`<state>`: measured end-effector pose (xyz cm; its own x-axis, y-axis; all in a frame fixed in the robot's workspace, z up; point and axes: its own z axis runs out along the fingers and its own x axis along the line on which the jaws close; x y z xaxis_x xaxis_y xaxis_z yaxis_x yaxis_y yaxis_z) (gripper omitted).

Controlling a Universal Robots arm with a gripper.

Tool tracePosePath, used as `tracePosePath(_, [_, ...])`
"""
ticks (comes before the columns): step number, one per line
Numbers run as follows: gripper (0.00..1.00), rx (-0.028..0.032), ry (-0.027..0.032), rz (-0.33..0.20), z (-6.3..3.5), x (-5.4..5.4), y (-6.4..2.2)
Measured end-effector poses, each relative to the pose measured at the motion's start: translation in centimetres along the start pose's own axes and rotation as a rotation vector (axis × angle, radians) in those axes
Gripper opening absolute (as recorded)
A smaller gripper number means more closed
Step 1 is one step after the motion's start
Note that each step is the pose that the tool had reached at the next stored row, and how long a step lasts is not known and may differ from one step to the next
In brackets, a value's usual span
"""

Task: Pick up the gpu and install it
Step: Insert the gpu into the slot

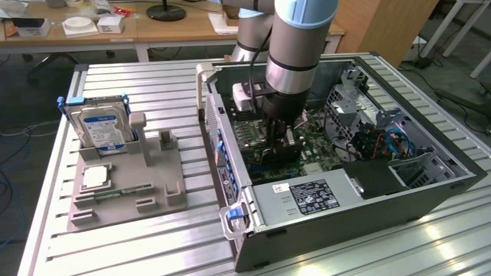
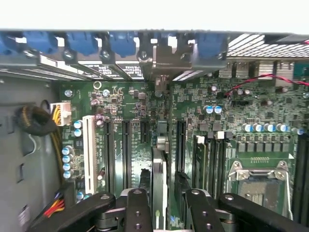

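The gpu [image 2: 159, 169] stands on edge in a motherboard [image 2: 120, 101] slot, a thin dark card whose silver end bracket [image 2: 161, 67] meets the case's rear wall. My gripper [image 2: 168, 212] straddles the card's top edge. One finger [image 2: 137, 208] lies close against it, and the other finger [image 2: 200, 208] stands a little off it, so the jaws look open around the card. In the exterior view the arm reaches straight down into the open computer case [image 1: 429, 190], with the gripper [image 1: 277, 150] low over the motherboard.
A grey fixture tray [image 1: 123, 195] on the exterior view's left holds a hard drive [image 1: 101, 127], a CPU chip [image 1: 96, 177] and a memory stick [image 1: 123, 190]. Inside the case are the power supply [image 1: 307, 198], the CPU socket [image 2: 258, 179] and a cable bundle [image 2: 36, 121].
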<state>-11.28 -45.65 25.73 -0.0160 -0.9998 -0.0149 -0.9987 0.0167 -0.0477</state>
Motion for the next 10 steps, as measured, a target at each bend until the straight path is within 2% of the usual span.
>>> tracePosePath(8, [0.34, 0.0004, 0.0024, 0.000, -1.98, 0.0, -0.09])
tracePosePath(10, [0.33, 0.0005, 0.0016, 0.000, -2.01, 0.0, -0.09])
